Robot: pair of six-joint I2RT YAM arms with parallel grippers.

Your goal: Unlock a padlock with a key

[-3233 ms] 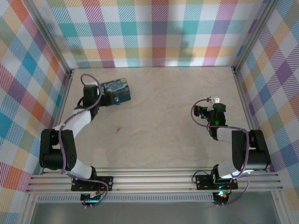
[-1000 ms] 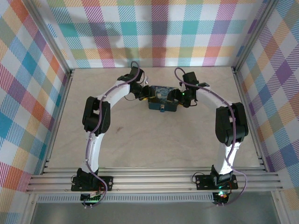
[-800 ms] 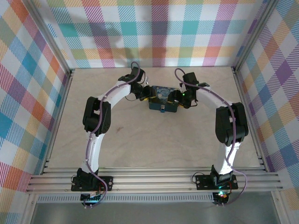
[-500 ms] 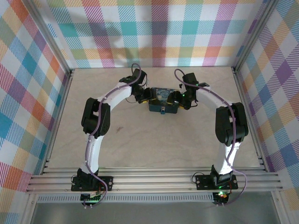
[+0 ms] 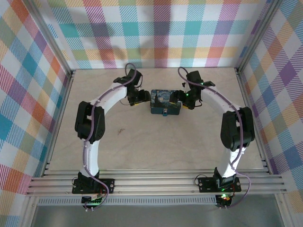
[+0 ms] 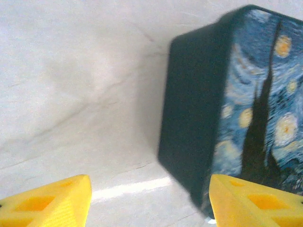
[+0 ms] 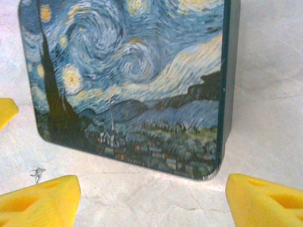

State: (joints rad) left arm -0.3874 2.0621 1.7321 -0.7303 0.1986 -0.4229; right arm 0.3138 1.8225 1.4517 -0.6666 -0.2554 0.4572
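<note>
While both arms arc inward to the far middle of the table, a flat rectangular tin lies there lid up, with a blue swirling night-sky print. The left gripper sits just beside the tin's left end, and the right gripper just beside its right end. A small pale piece juts from the tin's near wall. It is too small to tell whether it is the padlock.

Left wrist view: the left gripper is spread wide and holds nothing. Its yellow fingertips sit at the bottom corners of the frame. The tin is right of centre, its dark side wall toward the camera. The right-hand tip overlaps the tin's lower corner. Contact cannot be told.

Right wrist view: the right gripper is also spread wide and empty. The tin lies just ahead of the tips, its printed lid mostly in view and its near edge apart from both tips, with bare table between.
</note>
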